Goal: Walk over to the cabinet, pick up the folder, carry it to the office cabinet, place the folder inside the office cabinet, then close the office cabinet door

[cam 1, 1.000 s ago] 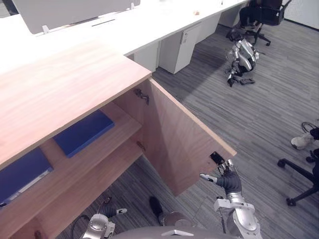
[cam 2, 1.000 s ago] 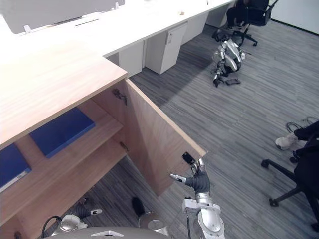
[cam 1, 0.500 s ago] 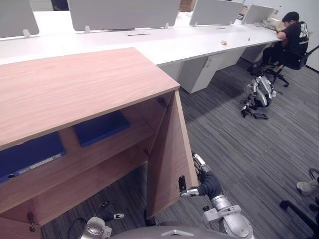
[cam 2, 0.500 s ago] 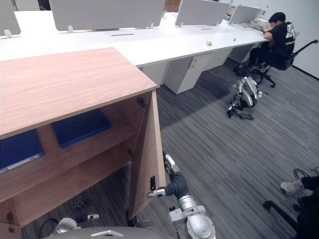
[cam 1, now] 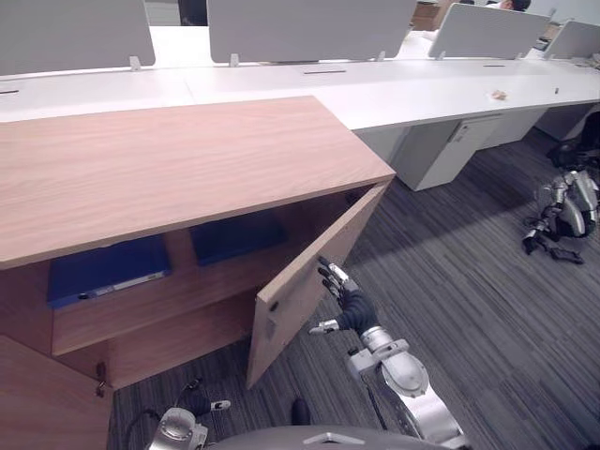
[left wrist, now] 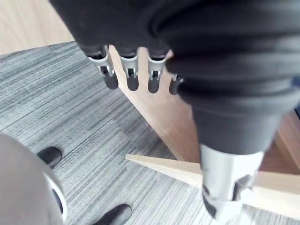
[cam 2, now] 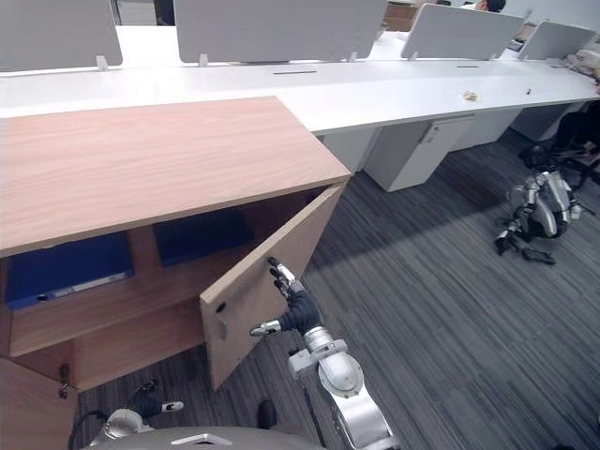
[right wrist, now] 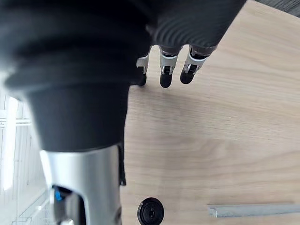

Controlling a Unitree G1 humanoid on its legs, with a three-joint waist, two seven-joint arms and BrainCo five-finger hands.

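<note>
While pushing the outer face of the office cabinet door [cam 1: 295, 286] with the right hand [cam 1: 352, 305], fingers [cam 1: 330, 277] straight and slightly apart and clamped on nothing, risks sliding off the panel near its free edge and leaving the door ajar. Could also bounce the door back off the frame if shoved too hard, with no grip on the handle [right wrist: 253, 211] to check it. Would jam only on a folder jutting past the shelf; looks safe, with the near folder [cam 1: 234, 236] set well back beside a 2nd folder [cam 1: 108, 269] on the upper shelf [cam 1: 178, 286] inside. Hangs the left hand [cam 1: 208, 405] low, fingers relaxed and empty.

Against 0.5 s ago: swings the door further round, now roughly half shut rather than standing almost straight out. Shifts the whole view too, so partly camera motion. Leaves both folders where they lay.
</note>
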